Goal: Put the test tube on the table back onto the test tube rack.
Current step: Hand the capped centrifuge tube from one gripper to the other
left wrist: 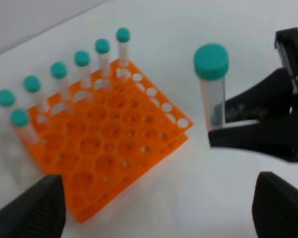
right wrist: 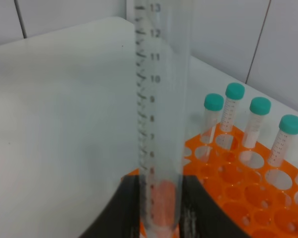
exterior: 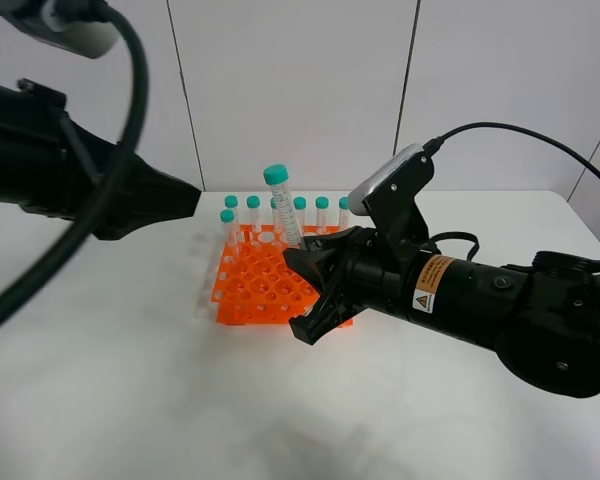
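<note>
Clear plastic tube (exterior: 285, 212), matte white table (exterior: 130, 400)

This looks like a laboratory test bench: a plain white counter (exterior: 130, 400) carries a bright orange test tube rack (exterior: 255, 290) with a row of teal-capped tubes (exterior: 323, 207) standing along its far edge. One more test tube (right wrist: 159, 124), clear with printed graduation marks, and two black robot arms (exterior: 500, 300) over the counter fit that. So does the bare, pale panelled wall (exterior: 300, 80) behind.
</note>
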